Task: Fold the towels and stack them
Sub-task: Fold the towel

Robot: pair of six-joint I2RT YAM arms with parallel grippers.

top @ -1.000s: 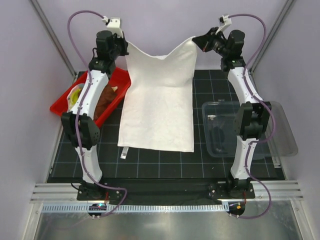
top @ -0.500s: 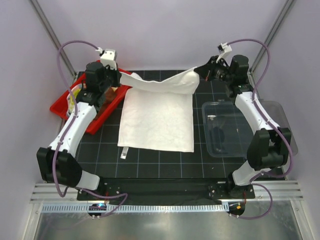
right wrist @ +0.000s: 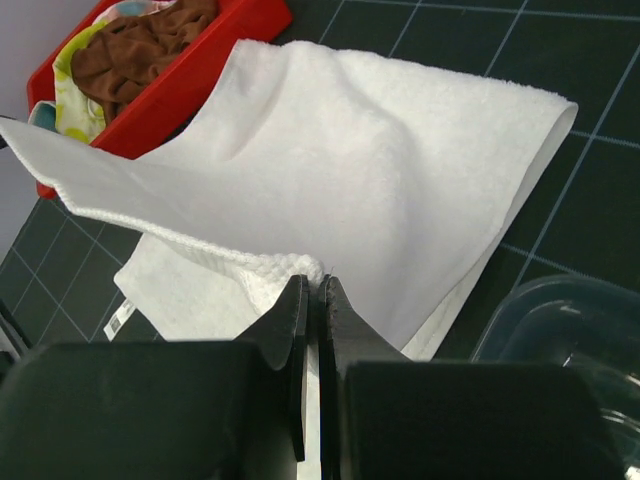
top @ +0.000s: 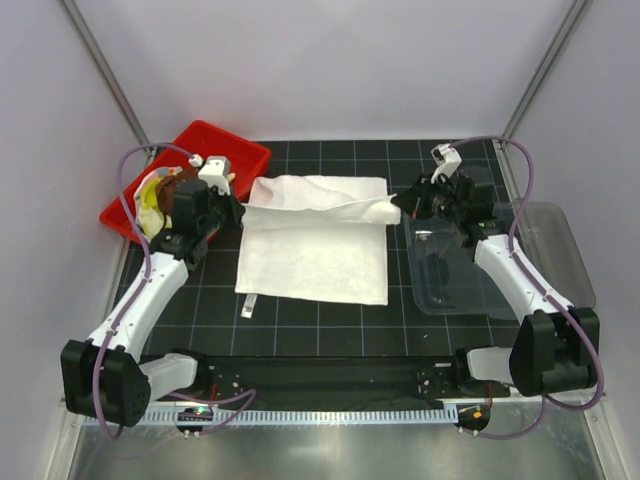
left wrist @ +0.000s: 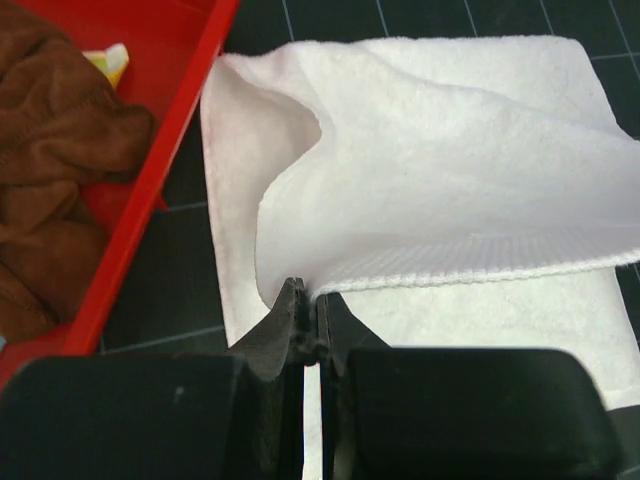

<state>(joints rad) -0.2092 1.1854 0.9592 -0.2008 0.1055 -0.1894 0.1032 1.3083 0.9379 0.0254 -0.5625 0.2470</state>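
Across the desk (top: 320, 325) the white towel (top: 315, 270) now lies mostly flat in the middle. A second ago it hung tall from its far edge like a curtain. The left arm (top: 150, 290) and the right arm (top: 510, 275) have swung down and back toward the near edge, carrying that held edge over the part already lying flat, so the far half is doubling onto the near half. A crease is forming on the side toward the far edge of the desk. The fold looks about half laid (the carried edge still floats above the lower layer, short of the near hem).

The clear bin (top: 560, 240) at the right edge and the red tray (top: 240, 152) at the far-left corner have not moved. The brown towel (left wrist: 60, 130) and the yellow-green towel (top: 150, 197) wait in the tray, unfolded.

The left jaws are pinched narrow on the left corner of the carried hem and the right jaws on its right corner, so both corners should travel on to meet the near hem before any release
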